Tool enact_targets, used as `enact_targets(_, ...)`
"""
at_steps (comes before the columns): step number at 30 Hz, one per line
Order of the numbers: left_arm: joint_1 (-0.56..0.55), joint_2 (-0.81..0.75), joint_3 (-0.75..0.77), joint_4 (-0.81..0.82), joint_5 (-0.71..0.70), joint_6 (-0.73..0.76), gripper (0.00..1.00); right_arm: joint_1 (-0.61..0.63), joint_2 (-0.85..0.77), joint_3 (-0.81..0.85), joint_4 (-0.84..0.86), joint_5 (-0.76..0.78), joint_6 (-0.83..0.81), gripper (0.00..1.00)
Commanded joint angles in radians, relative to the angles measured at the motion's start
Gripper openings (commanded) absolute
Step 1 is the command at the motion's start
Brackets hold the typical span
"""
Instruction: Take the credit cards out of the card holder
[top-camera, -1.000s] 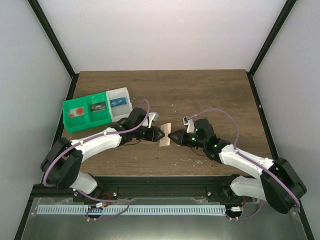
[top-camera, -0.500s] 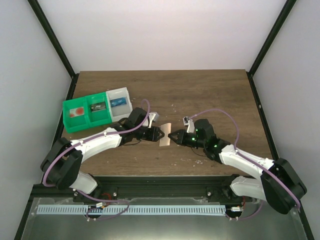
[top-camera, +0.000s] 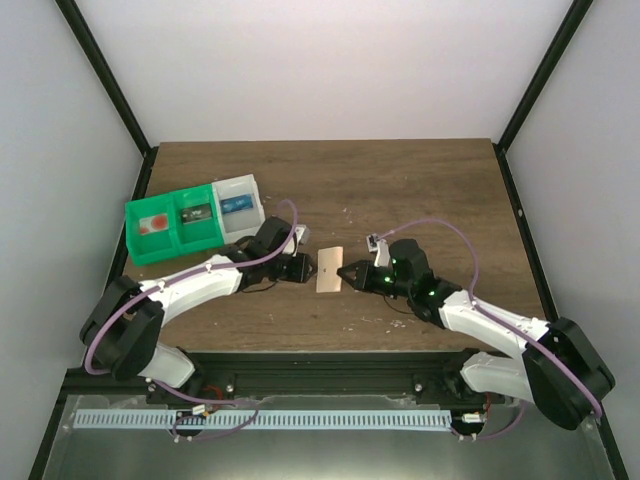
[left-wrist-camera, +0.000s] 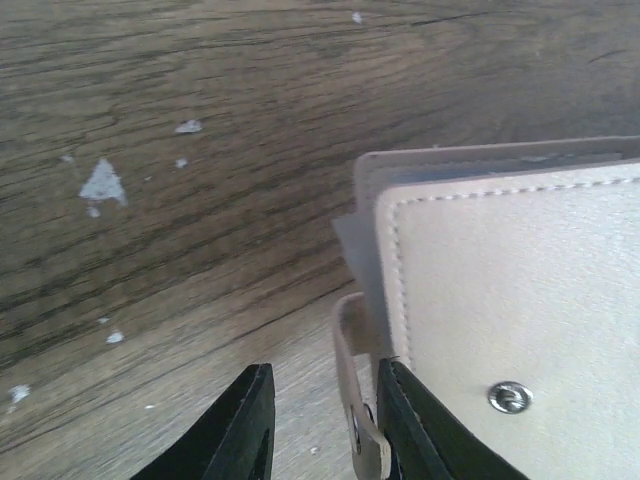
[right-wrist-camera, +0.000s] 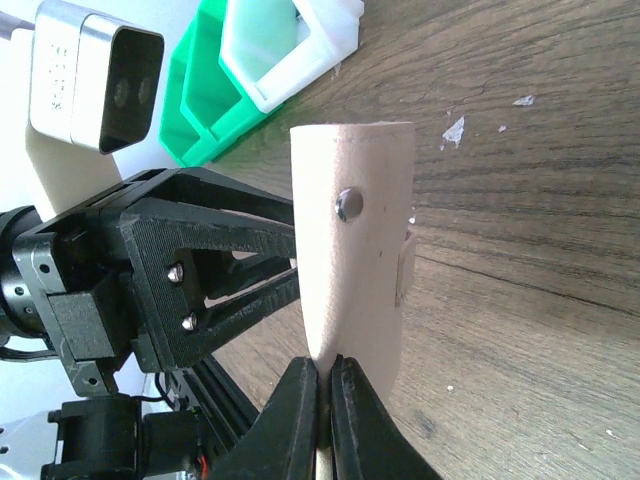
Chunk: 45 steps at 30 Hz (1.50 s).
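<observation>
Card holder (top-camera: 329, 271) sits mid-table toward the near edge, btwn the two grippers, a tan sleeve w/ stitched border; can't tell if its lower edge touches the wood. R gripper (top-camera: 345, 272) has it: in the R wrist view the jaws are pinched tight on the holder's (right-wrist-camera: 355, 270) near edge, R gripper (right-wrist-camera: 322, 375) fingers almost meeting w/ only the thin sleeve btwn them. The sleeve stands up from that grip, metal snap stud (right-wrist-camera: 349, 204) facing the cam, small tab (right-wrist-camera: 404, 265) on its side. L gripper (top-camera: 304, 268) is just beside the holder's opposite edge. In the L wrist view the L gripper (left-wrist-camera: 322, 395) is partly open, a clear gap btwn its fingers. The holder's strap tab (left-wrist-camera: 352, 340) hangs in that gap, close against one finger (left-wrist-camera: 405, 420) but not clamped, so it grips nothing. A thin grey layer (left-wrist-camera: 352, 235) pokes out past the tan face (left-wrist-camera: 510, 300); can't tell if it's a card. Green bin (top-camera: 175, 225) and white bin (top-camera: 238, 207) are at far L of table (top-camera: 420, 180), small items inside, too small to ID
</observation>
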Motion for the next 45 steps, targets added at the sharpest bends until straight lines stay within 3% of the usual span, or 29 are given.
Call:
enact_targets(1,0.003,-0.035,-0.009,-0.039,-0.064,0.019,0.31,0.005,-0.012,0.007,-0.008,0.005,-0.037,0.00)
enact_targets(12,0.003,-0.080,-0.060,0.037,0.028,-0.058,0.39,0.005,0.047,-0.010,-0.010,0.016,-0.091,0.00)
enact_targets(22,0.004,0.002,-0.099,0.100,0.067,-0.078,0.40,0.004,0.236,-0.025,0.063,-0.024,-0.165,0.01)
enact_targets(25,0.003,0.008,-0.117,0.149,0.145,-0.062,0.44,0.004,0.255,-0.023,0.040,0.006,-0.176,0.09)
enact_targets(30,0.003,0.013,-0.105,0.102,0.069,-0.045,0.45,0.003,0.238,0.023,-0.074,0.101,-0.193,0.27)
enact_targets(34,0.004,0.024,-0.093,0.119,0.107,-0.011,0.48,0.003,0.231,0.075,-0.163,0.134,-0.204,0.36)
enact_targets(39,0.001,0.051,-0.075,0.126,0.126,0.015,0.55,0.004,0.215,0.073,-0.168,0.101,-0.157,0.36)
enact_targets(45,-0.038,0.115,0.001,0.063,0.045,0.032,0.67,0.004,0.209,0.048,-0.080,0.026,-0.075,0.26)
